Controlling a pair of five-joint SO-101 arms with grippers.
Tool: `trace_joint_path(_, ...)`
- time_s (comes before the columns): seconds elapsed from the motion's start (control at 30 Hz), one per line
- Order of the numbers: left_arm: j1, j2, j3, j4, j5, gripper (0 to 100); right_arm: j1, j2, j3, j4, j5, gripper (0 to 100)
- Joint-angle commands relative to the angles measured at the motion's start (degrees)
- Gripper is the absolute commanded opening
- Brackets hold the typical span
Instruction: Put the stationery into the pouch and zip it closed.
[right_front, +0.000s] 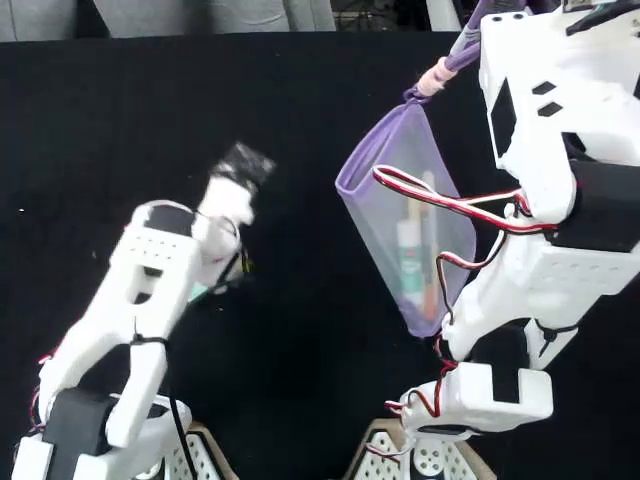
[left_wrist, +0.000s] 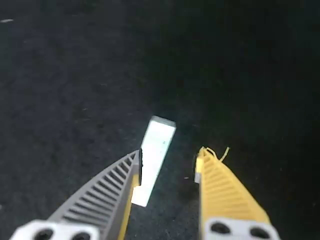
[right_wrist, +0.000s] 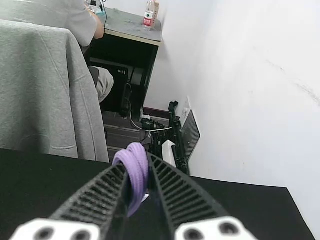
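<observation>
A purple mesh pouch (right_front: 395, 190) hangs tilted above the black table, its mouth open toward the upper left. Pens and a glue stick (right_front: 412, 255) lie inside it. My right gripper (right_wrist: 140, 182) is shut on the pouch's purple strap (right_wrist: 134, 172), which runs up from the pouch (right_front: 447, 68) to the top right. My left gripper (left_wrist: 167, 157) is open just above the table. A white rectangular block (left_wrist: 156, 152), like an eraser, lies flat between its fingers, close to the grey finger (left_wrist: 117, 182). In the high view the left gripper (right_front: 238, 170) is left of the pouch.
The black table (right_front: 300, 330) extends around both arms. The right arm's white body (right_front: 560, 230) stands close beside the hanging pouch. Beyond the far table edge are a grey-clad person, a desk and a white wall (right_wrist: 250, 75).
</observation>
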Motion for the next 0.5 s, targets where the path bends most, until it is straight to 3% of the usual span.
trace_joint_path(0.0,0.92,-0.26,2.33,-3.52,-1.41,19,0.79,-2.24,-2.07,0.18,0.35,1.1)
trace_joint_path(0.47,-4.00,-0.18,9.89,-16.35,-1.85,19,0.70,-2.33,-2.07,0.18,0.35,1.1)
